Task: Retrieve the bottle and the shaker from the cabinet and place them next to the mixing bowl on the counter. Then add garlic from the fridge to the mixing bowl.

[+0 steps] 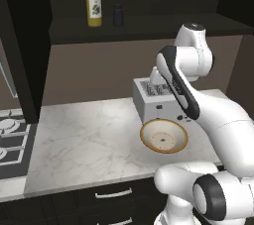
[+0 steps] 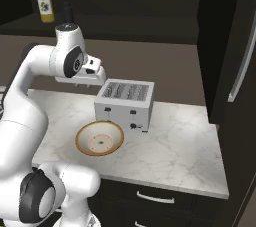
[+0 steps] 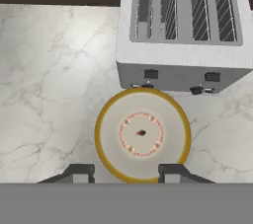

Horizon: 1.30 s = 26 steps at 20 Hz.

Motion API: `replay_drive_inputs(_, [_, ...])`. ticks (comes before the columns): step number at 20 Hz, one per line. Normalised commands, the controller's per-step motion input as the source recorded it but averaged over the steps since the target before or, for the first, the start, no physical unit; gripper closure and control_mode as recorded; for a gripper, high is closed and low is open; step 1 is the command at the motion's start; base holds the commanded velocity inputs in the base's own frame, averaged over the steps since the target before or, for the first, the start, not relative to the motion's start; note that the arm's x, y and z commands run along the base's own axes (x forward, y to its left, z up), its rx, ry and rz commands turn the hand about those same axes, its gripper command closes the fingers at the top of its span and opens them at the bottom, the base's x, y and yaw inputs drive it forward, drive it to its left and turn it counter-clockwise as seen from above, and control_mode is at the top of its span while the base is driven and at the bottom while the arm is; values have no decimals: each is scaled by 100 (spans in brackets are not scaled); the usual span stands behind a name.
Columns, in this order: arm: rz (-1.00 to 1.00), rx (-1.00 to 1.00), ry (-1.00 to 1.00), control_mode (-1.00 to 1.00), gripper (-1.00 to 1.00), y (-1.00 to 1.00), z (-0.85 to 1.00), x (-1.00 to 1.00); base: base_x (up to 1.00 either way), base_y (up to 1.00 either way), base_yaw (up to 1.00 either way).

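Item: bottle [image 1: 94, 4]. Yellow, with a printed label and a thin capped neck; stands upright on the open cabinet shelf [image 1: 149, 33], high above and behind the mixing bowl [image 1: 164, 136]. Judged rigid and smooth, probably glass, so slippery and breakable if dropped; tall and narrow, so liable to tip. Best taken around the wide labelled body, not the neck.

Item: shaker [image 1: 117, 15]. Small dark cylinder, upright on the same shelf, just beside the bottle on the side nearer the bowl. Judged light and stiff; a grip across its middle should serve. The gap to the bottle leaves room for a finger between them.

Item: mixing bowl. Cream with an ochre rim, empty, on the marble counter [image 1: 84, 140], its far edge nearly touching the toaster [image 1: 153, 97].

Item: gripper [image 3: 126, 172]. Hangs directly above the bowl, pointing down, holding nothing. The fingertips [image 3: 79, 172] stand apart at either side of the bowl's near rim, with the jaws open.

Surroundings: the four-slot toaster sits directly behind the bowl, leaving free counter only to the bowl's sides and front. A stove [image 1: 12, 144] lies well away from the bowl at the counter's end. A tall dark unit, likely the fridge [image 2: 235, 71], stands beyond the opposite end. Garlic not seen.
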Motion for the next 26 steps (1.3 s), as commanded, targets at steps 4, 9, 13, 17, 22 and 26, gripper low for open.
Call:
replay_drive_inputs(4, [0, 0, 0, -100, -100, 0, 0, 0, 0, 0, 0])
replay_drive_inputs(9, [-1, 0, -25, -100, -100, -2, -3, -24, 0, 0, 0])
replay_drive_inputs(13, [0, 0, -56, -100, -100, 2, 51, -24, 0, 0, 0])
replay_drive_inputs(17, [0, 1, -59, -100, -100, 19, 53, -4, 0, 0, 0])
replay_drive_inputs(22, [0, 6, -55, -100, -100, 34, 50, 0, 0, 0, 0])
replay_drive_inputs(26, [0, 14, -40, -100, -100, 28, 58, 9, 0, 0, 0])
